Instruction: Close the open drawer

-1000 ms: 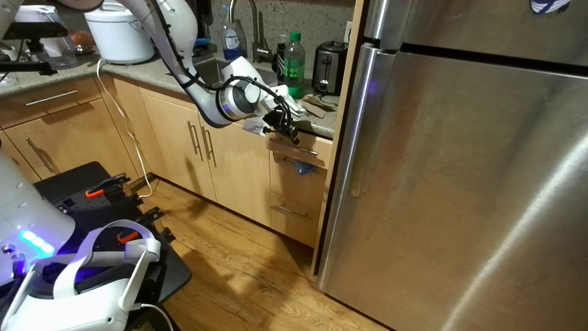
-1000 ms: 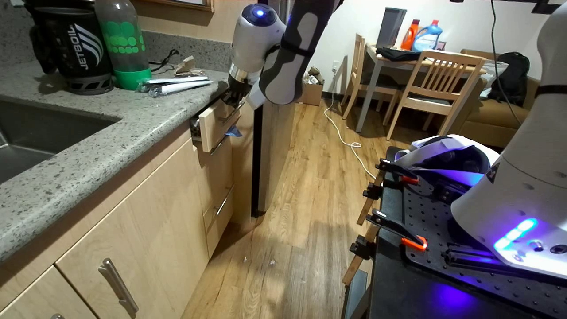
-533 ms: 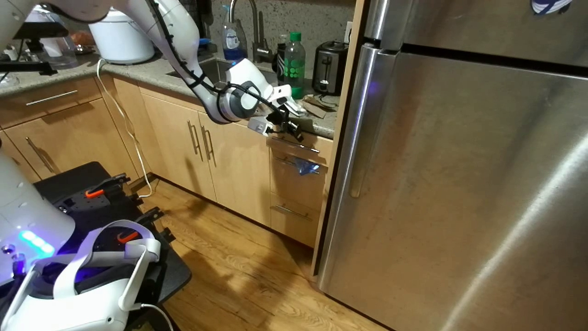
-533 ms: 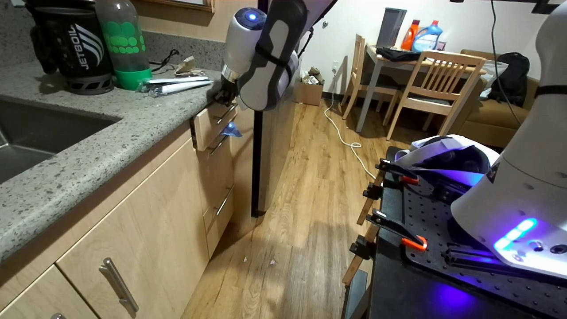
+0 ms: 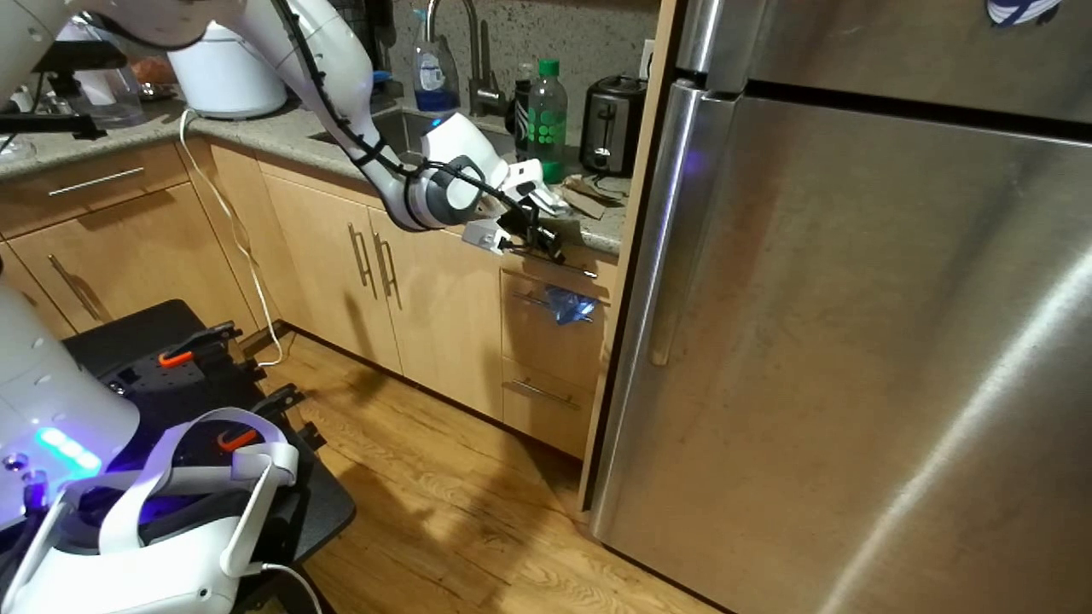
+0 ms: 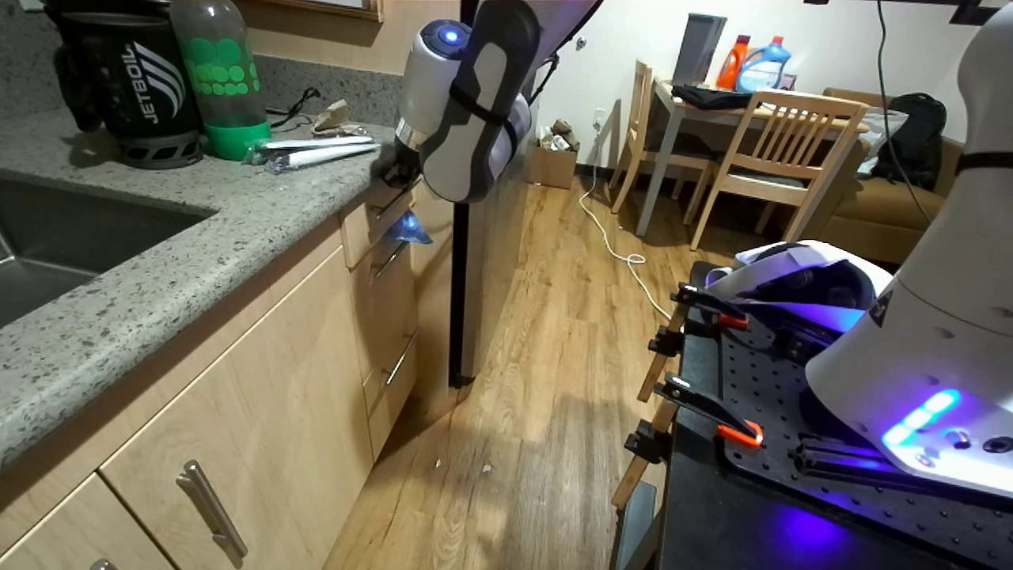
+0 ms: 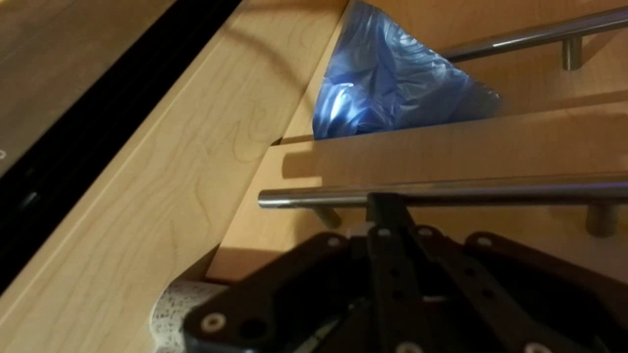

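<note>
We see our claw [image 7: 390, 206], fingers together and gripping nothing, at the right part of the handle [image 5: 587, 273] on the nearly flush drawer [image 5: 602, 262].

Drawer front [image 7: 441, 152]: smooth wood, satin fin. Bar handle [image 7: 466, 193]: metal, semi-gloss. Film [image 7: 392, 83], 1 o'clock in wrist view: plastic, crinkled, v. glossy. Gripper [image 7: 387, 208]: mostly matt. Fridge [image 5: 836, 341], 3 o'clock in an exterior view: metal w/ glossy streak.

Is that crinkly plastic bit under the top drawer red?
No, in the wrist view the crinkly plastic beside the top drawer is shiny blue.
</note>
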`<state>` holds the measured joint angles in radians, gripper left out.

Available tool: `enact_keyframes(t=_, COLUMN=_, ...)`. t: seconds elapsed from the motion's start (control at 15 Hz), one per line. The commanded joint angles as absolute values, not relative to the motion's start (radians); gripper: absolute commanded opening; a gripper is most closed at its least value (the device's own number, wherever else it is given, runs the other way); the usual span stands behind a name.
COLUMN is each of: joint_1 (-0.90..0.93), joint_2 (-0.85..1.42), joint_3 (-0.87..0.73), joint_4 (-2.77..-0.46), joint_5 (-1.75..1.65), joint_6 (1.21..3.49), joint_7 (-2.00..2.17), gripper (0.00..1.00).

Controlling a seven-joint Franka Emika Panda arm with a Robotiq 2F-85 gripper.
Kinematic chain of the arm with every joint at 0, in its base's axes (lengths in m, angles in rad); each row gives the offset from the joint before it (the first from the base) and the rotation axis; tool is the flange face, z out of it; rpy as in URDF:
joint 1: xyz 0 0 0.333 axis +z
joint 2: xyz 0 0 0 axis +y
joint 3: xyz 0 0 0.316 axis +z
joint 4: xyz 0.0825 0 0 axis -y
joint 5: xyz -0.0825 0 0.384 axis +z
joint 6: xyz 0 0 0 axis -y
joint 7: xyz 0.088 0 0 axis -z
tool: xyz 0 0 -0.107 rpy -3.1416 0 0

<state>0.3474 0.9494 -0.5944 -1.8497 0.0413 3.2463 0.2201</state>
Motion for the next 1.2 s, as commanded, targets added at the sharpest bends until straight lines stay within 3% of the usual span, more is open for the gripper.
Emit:
enact_keyframes(t=0.0, joint_1=0.328, joint_2=0.982, joint_3=-0.573, joint_4=-1.792, joint_5=0.079, joint_6=3.262, joint_7=0.198, gripper=0.00)
enact_keyframes(t=0.6, joint_1=0.305, joint_2=0.858, joint_3=-0.537, joint_4=-1.928, joint_5=0.035, joint_6=3.212, joint_7=0.125, gripper=0.01)
enact_keyframes(t=0.73, joint_1=0.289, joint_2=0.798, joint_3=-0.519, joint_4=-1.994, joint_5=0.014, joint_6=3.193, joint_7=0.083, gripper=0.27)
enact_keyframes(t=1.13, joint_1=0.221, joint_2=0.574, joint_3=-0.487, joint_4=-2.201, joint_5=-0.090, joint_6=3.066, joint_7=-0.033, gripper=0.72)
